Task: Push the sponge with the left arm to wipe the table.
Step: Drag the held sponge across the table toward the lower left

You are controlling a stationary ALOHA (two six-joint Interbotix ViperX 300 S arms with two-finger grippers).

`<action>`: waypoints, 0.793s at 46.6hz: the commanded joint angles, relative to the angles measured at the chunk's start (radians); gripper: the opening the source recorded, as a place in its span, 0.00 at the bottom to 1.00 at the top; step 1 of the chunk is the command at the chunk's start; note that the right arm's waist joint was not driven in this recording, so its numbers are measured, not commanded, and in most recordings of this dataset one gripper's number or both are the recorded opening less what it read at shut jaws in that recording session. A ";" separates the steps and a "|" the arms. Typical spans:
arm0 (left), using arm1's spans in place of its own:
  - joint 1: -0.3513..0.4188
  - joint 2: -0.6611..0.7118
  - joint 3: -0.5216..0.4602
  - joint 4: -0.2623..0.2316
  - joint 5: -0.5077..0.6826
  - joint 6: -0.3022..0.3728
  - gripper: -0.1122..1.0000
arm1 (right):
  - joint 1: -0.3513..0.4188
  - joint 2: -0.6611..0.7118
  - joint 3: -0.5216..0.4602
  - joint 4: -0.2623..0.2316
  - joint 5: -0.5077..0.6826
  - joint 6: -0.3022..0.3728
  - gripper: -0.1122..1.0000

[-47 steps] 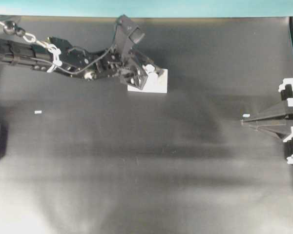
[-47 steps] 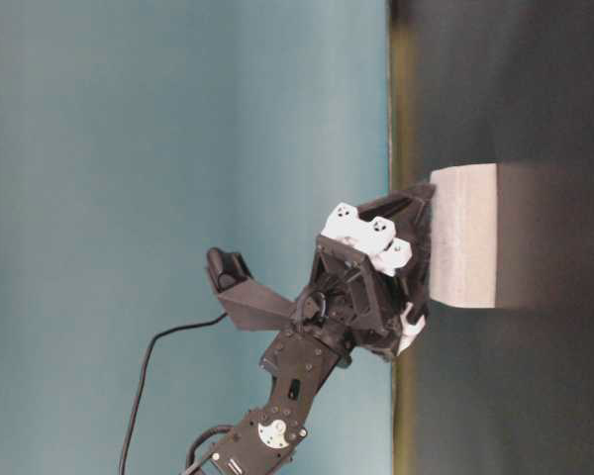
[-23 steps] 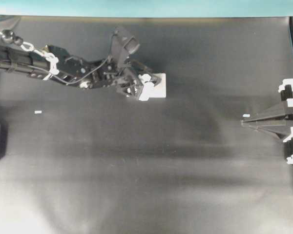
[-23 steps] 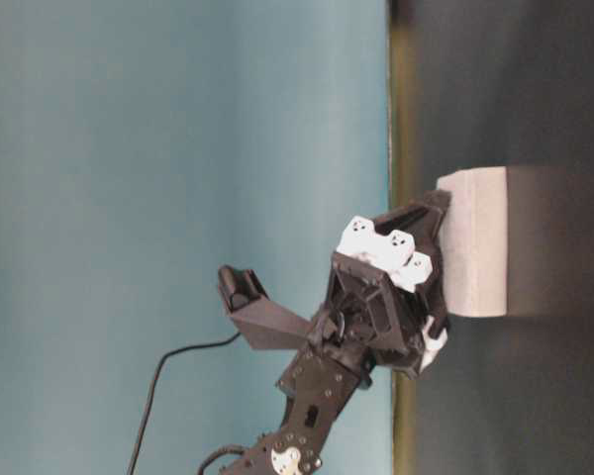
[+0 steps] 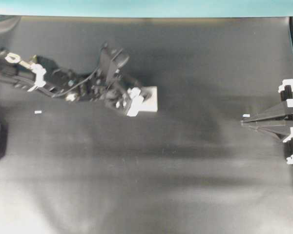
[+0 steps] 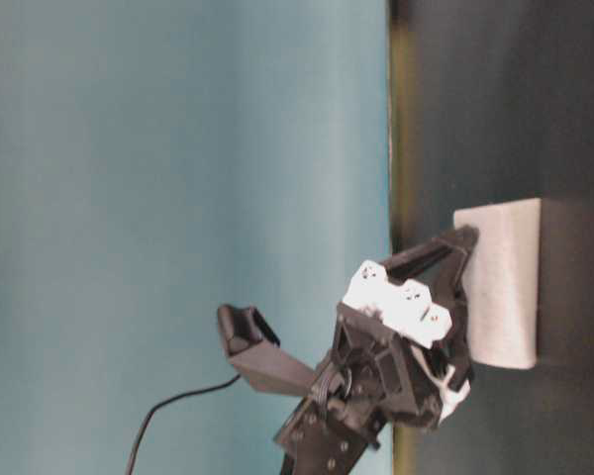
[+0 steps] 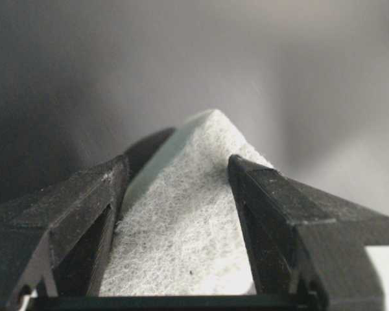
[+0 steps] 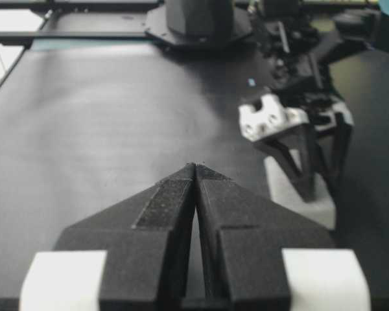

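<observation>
The sponge is seen lying flat on the table, left of centre in the overhead view and toward the teal strip. It is straddled by the left gripper of the left arm, whose fingers are spread wide along its two sides; whether it is squeezed cannot be told. Far to the right, the right gripper is held well apart, its jaws pressed together on nothing.

The left arm is black and jointed, strung with thin exposed cables and white clips — its gripper carries white knobs. The right gripper is pointed black plastic, white-knobbed too.
</observation>
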 commanded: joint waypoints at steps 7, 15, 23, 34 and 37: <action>-0.092 -0.069 0.092 0.003 0.006 -0.028 0.65 | 0.000 0.005 -0.005 0.000 -0.014 0.000 0.10; -0.100 -0.081 0.126 0.003 0.009 -0.046 0.65 | 0.000 0.005 -0.005 0.002 -0.017 -0.002 0.10; -0.158 -0.092 0.152 0.003 0.080 -0.064 0.65 | 0.000 0.005 -0.005 0.000 -0.014 0.000 0.10; -0.267 -0.152 0.199 0.003 0.127 -0.146 0.65 | 0.000 0.003 -0.005 0.002 -0.017 -0.002 0.10; -0.301 -0.175 0.213 0.003 0.132 -0.179 0.65 | 0.000 0.003 -0.003 0.002 -0.018 -0.002 0.10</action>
